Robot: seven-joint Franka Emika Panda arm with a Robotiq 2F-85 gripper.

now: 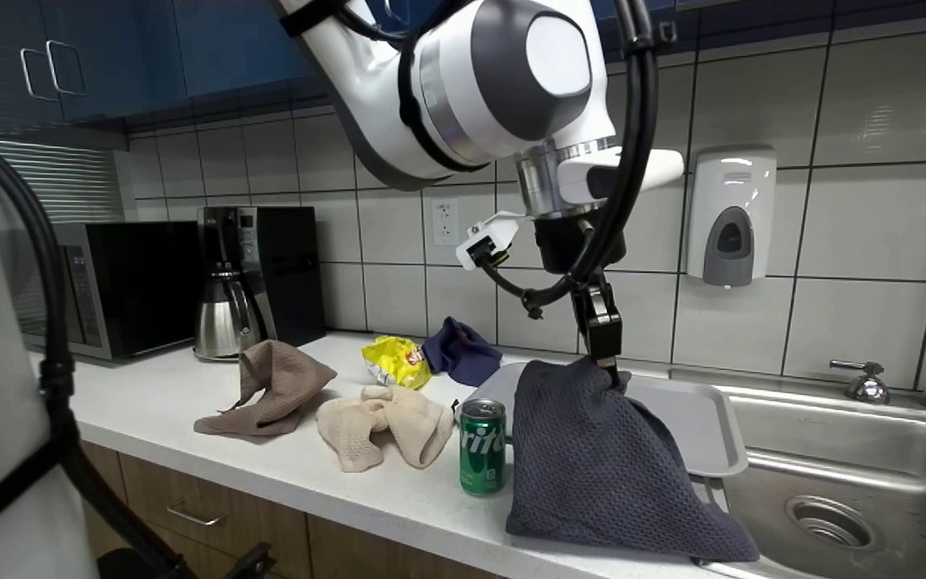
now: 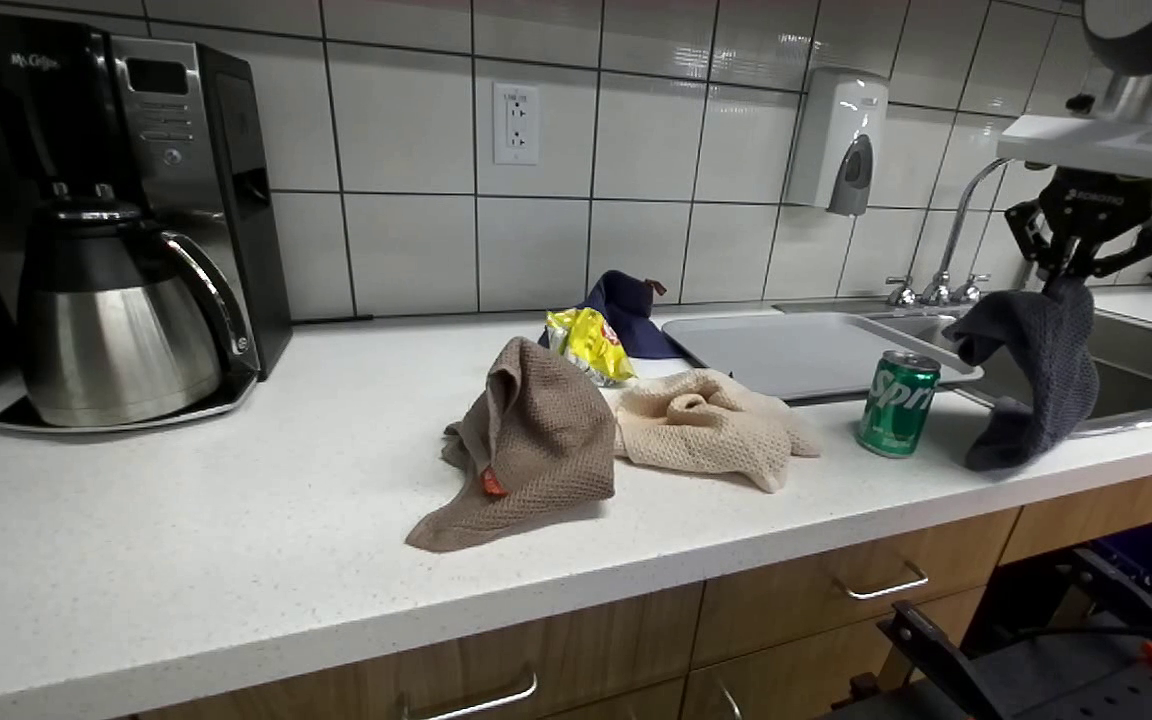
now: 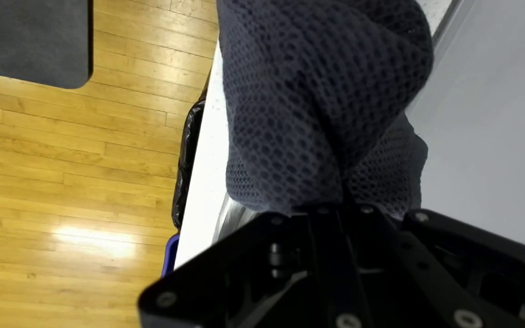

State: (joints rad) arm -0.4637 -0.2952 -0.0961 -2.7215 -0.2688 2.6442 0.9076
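Observation:
My gripper [image 1: 608,368] is shut on the top of a dark grey waffle-weave cloth [image 1: 592,462], which hangs below it in folds. In another exterior view the same cloth [image 2: 1048,375] droops from the gripper [image 2: 1060,272] near the sink and the counter's front edge. Its lower end touches the counter. From the wrist, the cloth [image 3: 299,109] fills the upper middle beyond the fingers, and the fingertips are buried in it. A green Sprite can [image 2: 898,405] stands upright beside the cloth, apart from it in that exterior view.
A grey tray [image 2: 796,350] lies behind the can, reaching the sink [image 1: 905,474]. Left of the can are a cream cloth [image 2: 706,425] and a brown cloth [image 2: 546,440]. A yellow bag [image 2: 588,345] and a navy cloth item [image 2: 626,315] sit by the wall; the coffee maker [image 2: 236,190] stands farther left.

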